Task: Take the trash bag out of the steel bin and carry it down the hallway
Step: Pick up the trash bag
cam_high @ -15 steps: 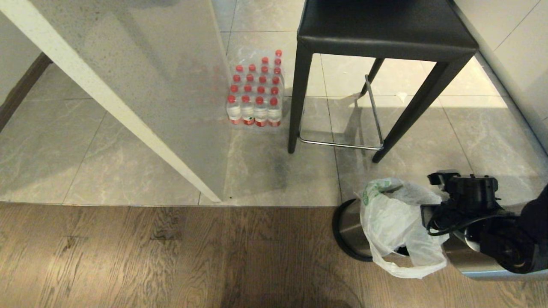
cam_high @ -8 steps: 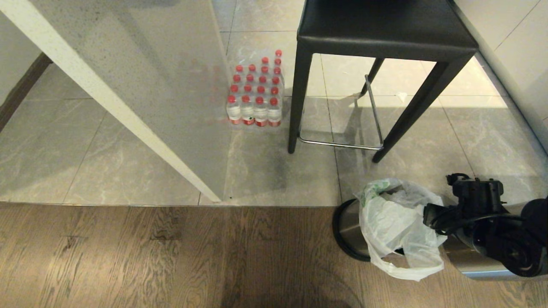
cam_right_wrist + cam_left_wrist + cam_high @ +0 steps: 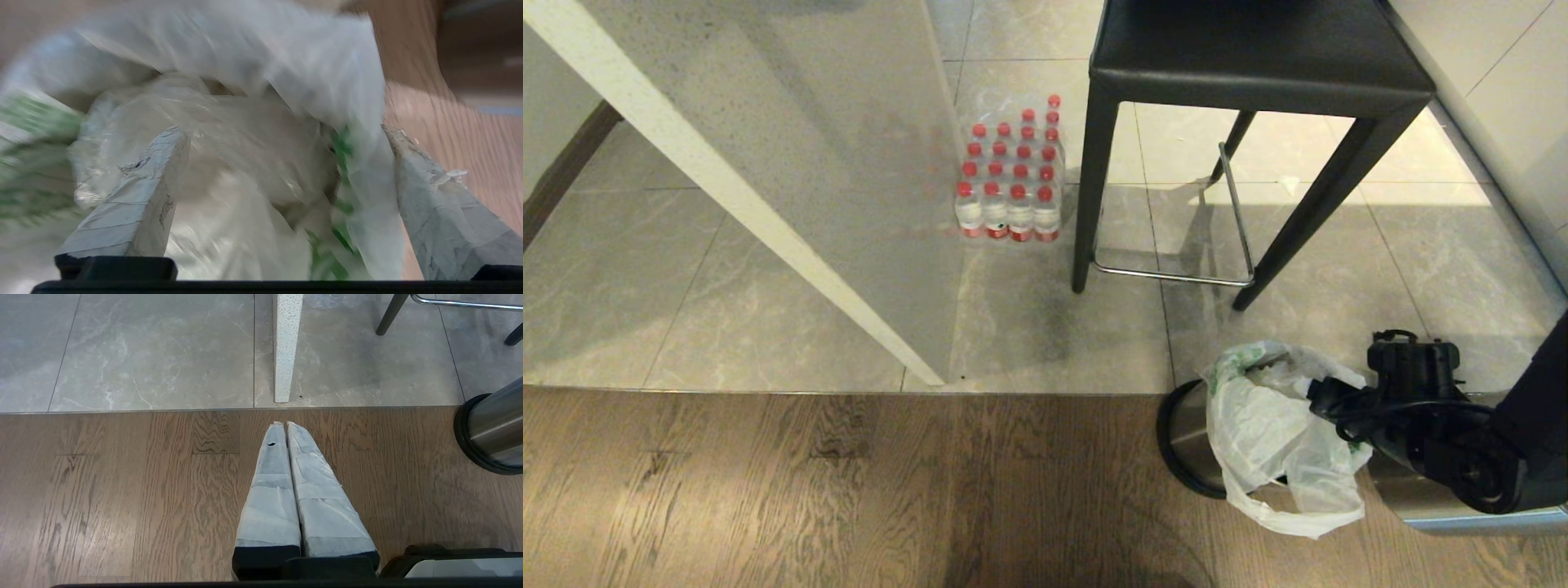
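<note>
White crinkled plastic fills the right tool's (image 3: 282, 139) view — its fingers now stand spread wide around the bag (image 3: 1274, 425), having opened since a second ago. Its wrist has rolled too. The bag, translucent with green print at the rim, sits in the steel bin (image 3: 1188, 437), draped over its edge. The left tool (image 3: 284, 426) hangs pressed together above the wood floor (image 3: 809, 490).

1 trash bag (image 3: 1270, 433) sits in 1 steel bin (image 3: 1186, 437). 1 black stool (image 3: 1258, 57) shows 3 legs. 1 shrink-wrapped pack of water bottles (image 3: 1013, 175) shows about 17 red caps; the exact count is unclear. 2 grippers appear: left gripper (image 3: 284, 424), right gripper (image 3: 286, 134).
</note>
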`<state>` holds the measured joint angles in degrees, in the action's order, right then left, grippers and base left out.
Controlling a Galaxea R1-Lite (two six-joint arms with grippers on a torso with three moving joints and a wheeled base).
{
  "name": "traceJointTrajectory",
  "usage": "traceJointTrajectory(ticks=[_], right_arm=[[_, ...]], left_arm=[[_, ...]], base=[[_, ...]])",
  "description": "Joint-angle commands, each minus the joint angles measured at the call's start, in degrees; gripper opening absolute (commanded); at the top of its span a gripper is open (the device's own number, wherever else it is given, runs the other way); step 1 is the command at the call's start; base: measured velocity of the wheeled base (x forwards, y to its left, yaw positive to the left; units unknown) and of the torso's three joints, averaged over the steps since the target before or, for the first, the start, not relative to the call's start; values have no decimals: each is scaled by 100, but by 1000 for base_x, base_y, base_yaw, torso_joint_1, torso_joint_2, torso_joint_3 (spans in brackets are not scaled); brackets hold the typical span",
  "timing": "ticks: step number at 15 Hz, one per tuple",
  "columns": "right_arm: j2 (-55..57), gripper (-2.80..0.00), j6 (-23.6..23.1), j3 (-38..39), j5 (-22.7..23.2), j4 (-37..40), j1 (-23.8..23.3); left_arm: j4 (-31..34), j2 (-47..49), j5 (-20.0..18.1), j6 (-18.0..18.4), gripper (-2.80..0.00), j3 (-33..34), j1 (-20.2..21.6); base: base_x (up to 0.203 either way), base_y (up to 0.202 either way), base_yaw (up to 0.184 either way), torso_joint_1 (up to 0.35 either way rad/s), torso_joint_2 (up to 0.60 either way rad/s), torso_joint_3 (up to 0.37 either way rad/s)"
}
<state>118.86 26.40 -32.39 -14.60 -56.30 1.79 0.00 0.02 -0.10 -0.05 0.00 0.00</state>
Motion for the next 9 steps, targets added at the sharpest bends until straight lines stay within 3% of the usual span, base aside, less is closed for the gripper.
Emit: traceJointTrajectory(ticks=[1,9], right_arm=[[25,0,-9,-47,0,-141,5],[-91,0,-50,-488,63,-173,547]], left_arm=[[0,-2,1,-4,-280,0,0],[0,-2,1,-3,-280,-3,0]], base=[[0,0,0,0,0,0],[0,0,0,0,0,0]])
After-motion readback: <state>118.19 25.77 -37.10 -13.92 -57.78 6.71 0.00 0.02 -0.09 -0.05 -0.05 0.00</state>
